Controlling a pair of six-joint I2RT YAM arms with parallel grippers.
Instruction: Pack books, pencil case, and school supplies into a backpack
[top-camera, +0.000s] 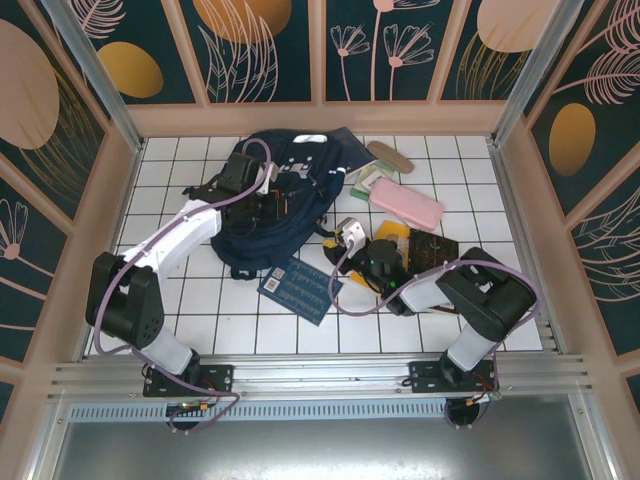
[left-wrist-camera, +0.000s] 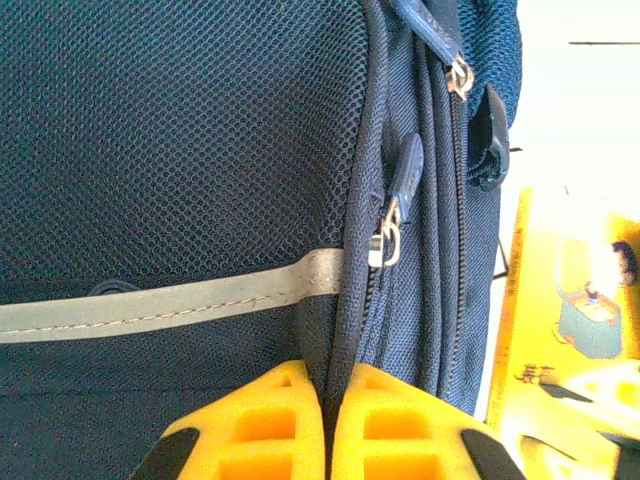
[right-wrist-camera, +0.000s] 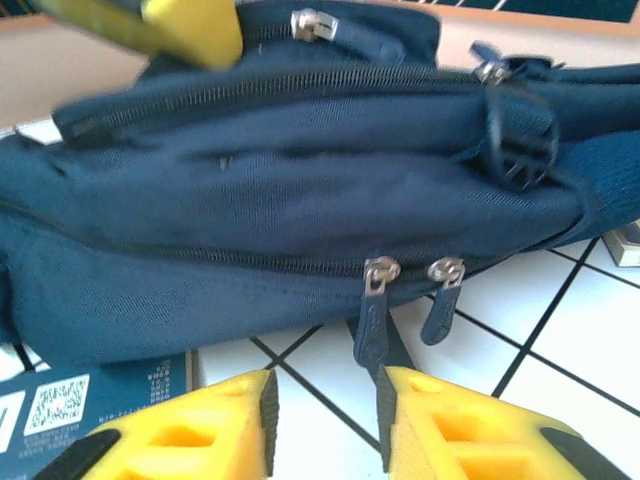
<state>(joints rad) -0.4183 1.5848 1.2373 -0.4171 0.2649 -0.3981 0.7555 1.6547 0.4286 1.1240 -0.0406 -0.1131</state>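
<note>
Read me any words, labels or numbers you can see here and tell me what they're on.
Blue book: white print and a square code, too small to read.
Yellow book: dark characters below the drawing, too blurred to read.
Black book: gold print, too small to read.
Backpack: no readable label.

Looking down, I have the backpack (top-camera: 275, 215) left of centre, a book (top-camera: 300, 290) just beside it at its 6 o'clock, two more books (top-camera: 437, 248) at 4, the pencil case (top-camera: 406, 204) at 3, the oval piece (top-camera: 390, 157) at 2 and a booklet (top-camera: 345, 148) poking out behind at 1.
</note>
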